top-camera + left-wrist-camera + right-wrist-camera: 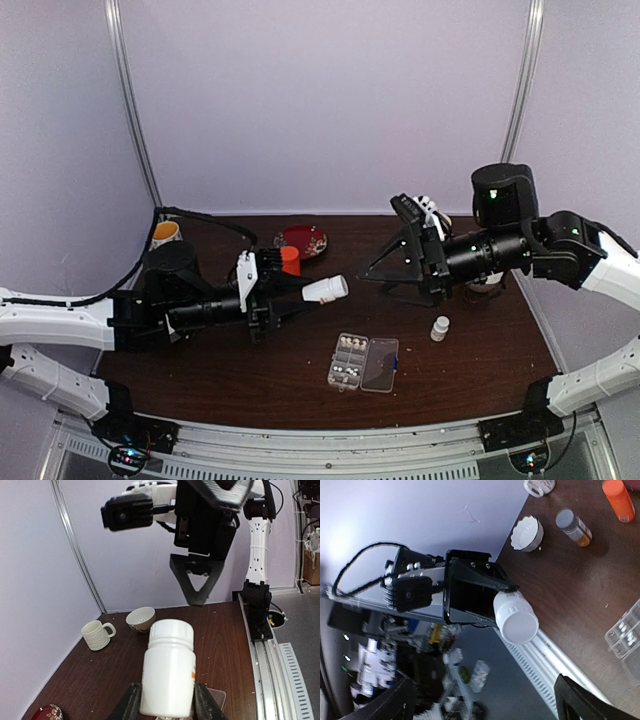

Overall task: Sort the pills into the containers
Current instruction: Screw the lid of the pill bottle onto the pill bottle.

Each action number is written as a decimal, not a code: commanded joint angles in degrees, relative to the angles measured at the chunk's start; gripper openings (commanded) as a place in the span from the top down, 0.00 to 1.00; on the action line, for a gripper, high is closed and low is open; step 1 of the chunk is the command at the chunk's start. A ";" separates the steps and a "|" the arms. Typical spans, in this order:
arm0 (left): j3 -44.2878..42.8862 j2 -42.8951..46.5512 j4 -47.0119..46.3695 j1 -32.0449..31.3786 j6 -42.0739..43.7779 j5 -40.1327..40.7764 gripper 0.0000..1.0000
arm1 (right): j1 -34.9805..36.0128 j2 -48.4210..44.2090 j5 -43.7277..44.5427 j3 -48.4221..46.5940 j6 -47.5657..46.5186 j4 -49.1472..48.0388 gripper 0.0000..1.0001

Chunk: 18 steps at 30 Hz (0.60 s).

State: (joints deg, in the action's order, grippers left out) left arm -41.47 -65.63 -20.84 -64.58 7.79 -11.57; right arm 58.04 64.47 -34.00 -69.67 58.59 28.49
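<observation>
My left gripper (288, 298) (167, 706) is shut on a white bottle (325, 289) (168, 672). The bottle is held level above the table, its white cap on and pointing right. My right gripper (381, 242) (485, 705) faces that cap from a short way off, open, with nothing between its fingers. In the right wrist view the capped white bottle (516, 618) sticks out of the left gripper (470, 595). The clear organiser box (362, 362) (626, 630) lies open on the table in front of both arms. Pills (347, 361) lie in its compartments.
A small white bottle (439, 328) stands right of the box. An orange bottle (290, 260) and a red plate (303, 240) sit at the back. A mug (96, 634) and a bowl (140, 618) stand near the right arm. An amber bottle (574, 526) stands on the left side.
</observation>
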 commanded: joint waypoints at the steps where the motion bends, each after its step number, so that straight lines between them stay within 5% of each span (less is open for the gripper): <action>1: 0.87 1.13 -7.44 0.02 -7.56 -1.15 1.00 | -0.32 -3.61 5.18 -3.97 -46.10 7.33 0.01; 8: 0.78 0.77 -8.30 0.01 -13.10 -4.40 1.00 | -0.30 -10.21 7.87 4.85 -73.89 -6.84 0.00; 14: -1.79 -0.05 -5.63 0.00 -15.99 -7.54 1.00 | 0.80 -1.85 4.66 -3.94 -88.39 0.24 0.00; 18: -3.22 -0.22 -2.95 0.06 -16.80 -9.20 1.00 | 3.28 -0.52 3.11 -4.90 -108.03 6.34 0.00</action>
State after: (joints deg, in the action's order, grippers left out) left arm -41.95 -65.58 -24.34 -64.58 -6.68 -17.96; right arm 59.00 64.20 -29.04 -72.99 -27.97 28.91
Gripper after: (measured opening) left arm 0.313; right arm 0.996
